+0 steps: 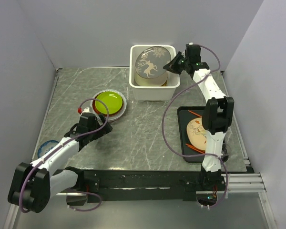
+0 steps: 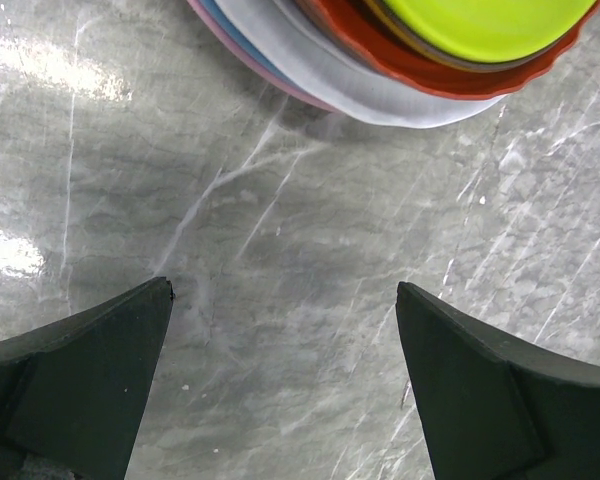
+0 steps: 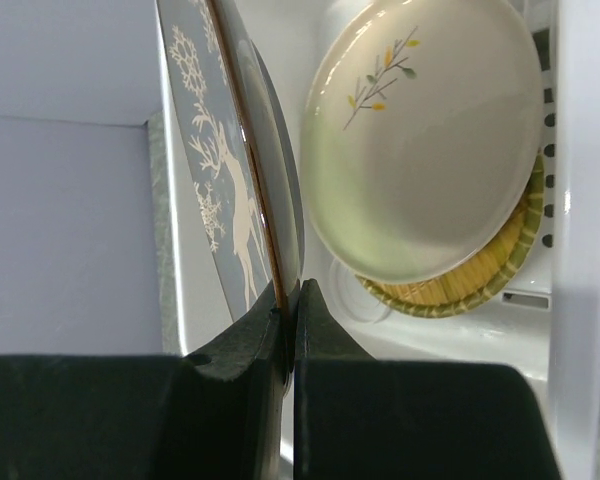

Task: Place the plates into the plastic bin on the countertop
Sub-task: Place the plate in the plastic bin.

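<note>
The right gripper (image 1: 170, 64) is clamping a grey patterned plate (image 1: 150, 66) at the plastic bin (image 1: 152, 91).
From above, the plate is tilting on edge over the bin at the far side of the countertop (image 1: 143, 138), while the left gripper (image 1: 104, 125) is hovering near the stack of plates (image 1: 109, 101) topped in lime green. The left wrist view is showing its fingers (image 2: 80, 380) spread wide above bare marble. The right wrist view is showing fingers (image 3: 240, 350) pinching the plate's rim beside a cream plate (image 3: 420, 150) in the bin.

The countertop (image 1: 143, 138) carries plastic bin (image 1: 150, 91), plate stack (image 1: 108, 101), black tray (image 1: 183, 129).
</note>
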Available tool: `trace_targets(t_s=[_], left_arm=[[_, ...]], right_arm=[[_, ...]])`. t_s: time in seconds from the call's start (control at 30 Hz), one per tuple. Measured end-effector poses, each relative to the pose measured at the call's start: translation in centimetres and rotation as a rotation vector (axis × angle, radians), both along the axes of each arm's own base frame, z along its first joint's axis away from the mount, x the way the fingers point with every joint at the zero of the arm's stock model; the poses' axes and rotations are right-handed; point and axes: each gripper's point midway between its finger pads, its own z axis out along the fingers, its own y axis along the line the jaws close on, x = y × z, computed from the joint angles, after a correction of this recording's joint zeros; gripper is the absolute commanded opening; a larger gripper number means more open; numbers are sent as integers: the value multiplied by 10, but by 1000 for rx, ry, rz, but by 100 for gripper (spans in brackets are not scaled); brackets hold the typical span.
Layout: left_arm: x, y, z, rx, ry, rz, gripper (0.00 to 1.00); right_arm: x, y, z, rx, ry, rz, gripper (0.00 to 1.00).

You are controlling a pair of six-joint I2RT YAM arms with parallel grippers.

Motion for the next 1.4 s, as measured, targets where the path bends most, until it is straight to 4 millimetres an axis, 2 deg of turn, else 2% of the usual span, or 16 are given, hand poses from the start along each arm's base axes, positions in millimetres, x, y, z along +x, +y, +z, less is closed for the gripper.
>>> trace_targets(t_s=[0.17, 0.47, 0.6, 0.7, 0.83, 1.03, 1.4], left_arm=[[-1, 0, -3, 6, 13, -1, 99], [5, 0, 3, 9, -5, 0, 99], [5, 0, 1, 13, 4, 0, 99], [5, 0, -1, 15, 10, 1, 99], [5, 0, -1, 16, 9, 1, 99], [5, 1, -2, 17, 12, 2, 99], [5, 1, -4, 19, 18, 2, 99]], right_arm=[[2, -3, -13, -14, 30, -14, 0], [5, -5, -11, -22, 21, -27, 0], [14, -4, -17, -35, 13, -27, 0], [21, -2, -28, -50, 19, -30, 0], [19, -1, -47, -79, 56, -31, 0], [16, 8, -64, -125, 76, -15, 0], [10, 21, -73, -181, 71, 21, 1]])
